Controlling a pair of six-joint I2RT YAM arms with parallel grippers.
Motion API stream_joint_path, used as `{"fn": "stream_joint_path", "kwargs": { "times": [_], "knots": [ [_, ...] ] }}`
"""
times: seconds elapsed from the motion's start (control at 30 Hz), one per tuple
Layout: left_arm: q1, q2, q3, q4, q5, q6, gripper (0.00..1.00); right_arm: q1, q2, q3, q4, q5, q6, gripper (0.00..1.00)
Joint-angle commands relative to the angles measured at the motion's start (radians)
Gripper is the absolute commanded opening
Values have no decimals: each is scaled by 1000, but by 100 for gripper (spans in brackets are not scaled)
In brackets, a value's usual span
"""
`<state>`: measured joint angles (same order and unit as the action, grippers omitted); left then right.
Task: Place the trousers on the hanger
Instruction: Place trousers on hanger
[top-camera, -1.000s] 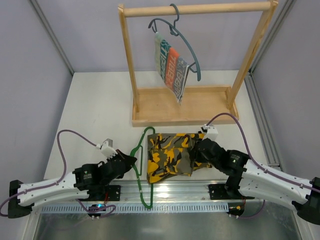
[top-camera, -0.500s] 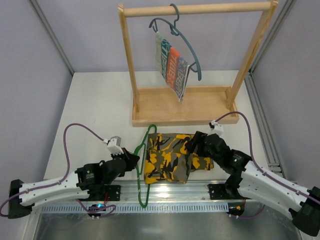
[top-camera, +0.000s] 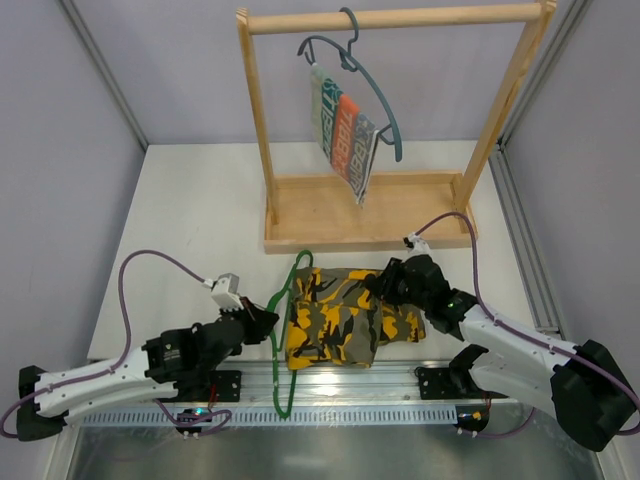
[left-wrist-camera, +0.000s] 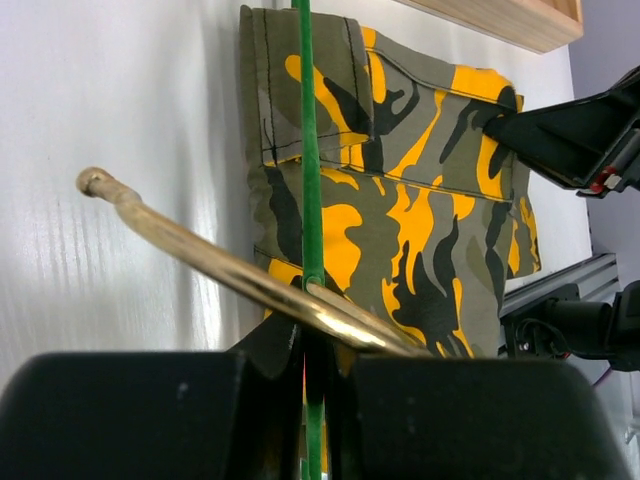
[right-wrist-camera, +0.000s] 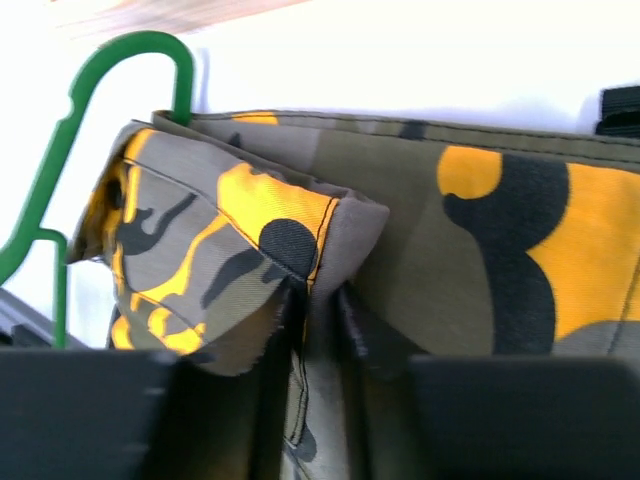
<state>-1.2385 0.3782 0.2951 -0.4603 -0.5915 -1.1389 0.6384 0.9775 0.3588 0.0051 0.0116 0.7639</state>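
Note:
The camouflage trousers (top-camera: 335, 320) lie folded on the table between the two arms. The green wire hanger (top-camera: 283, 300) runs along their left edge, and part of the cloth lies over its wire. My left gripper (top-camera: 263, 322) is shut on the green wire (left-wrist-camera: 311, 200) just below the brass-coloured hook (left-wrist-camera: 200, 258). My right gripper (top-camera: 384, 284) sits at the trousers' upper right. Its jaws are closed on a raised fold of the cloth (right-wrist-camera: 300, 235), with fabric pinched between the fingers (right-wrist-camera: 355, 320). The hanger's green shoulder (right-wrist-camera: 62, 130) shows beyond that fold.
A wooden rack (top-camera: 365, 212) stands behind the trousers. From its top bar hangs a blue-grey hanger (top-camera: 372, 90) carrying a striped cloth (top-camera: 343, 135). A metal rail (top-camera: 330, 385) runs along the near table edge, under the hanger's lower end.
My right gripper let go, moved back and left along the trousers, and closed again on a fold. The trousers shifted slightly left. The left arm and hanger barely moved.

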Motion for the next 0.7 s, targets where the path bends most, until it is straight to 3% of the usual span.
{"fn": "stream_joint_path", "kwargs": {
  "times": [0.0, 0.1, 0.27, 0.4, 0.67],
  "knots": [
    [-1, 22, -4, 83, 18, 8, 1, -5, -13, -4, 136, -42, -17, 22],
    [-1, 92, -11, 145, 35, 4, 0, -3, -48, 23, 105, -30, -53, 4],
    [-1, 254, 4, 232, 48, -16, 0, -3, -57, 133, 1, 20, -129, 4],
    [-1, 375, 12, 255, 35, -126, 0, -3, -65, 189, -94, 72, -169, 4],
    [-1, 521, 136, -127, -47, -281, 0, -6, -118, 249, -229, 218, -207, 4]
  ]
}}
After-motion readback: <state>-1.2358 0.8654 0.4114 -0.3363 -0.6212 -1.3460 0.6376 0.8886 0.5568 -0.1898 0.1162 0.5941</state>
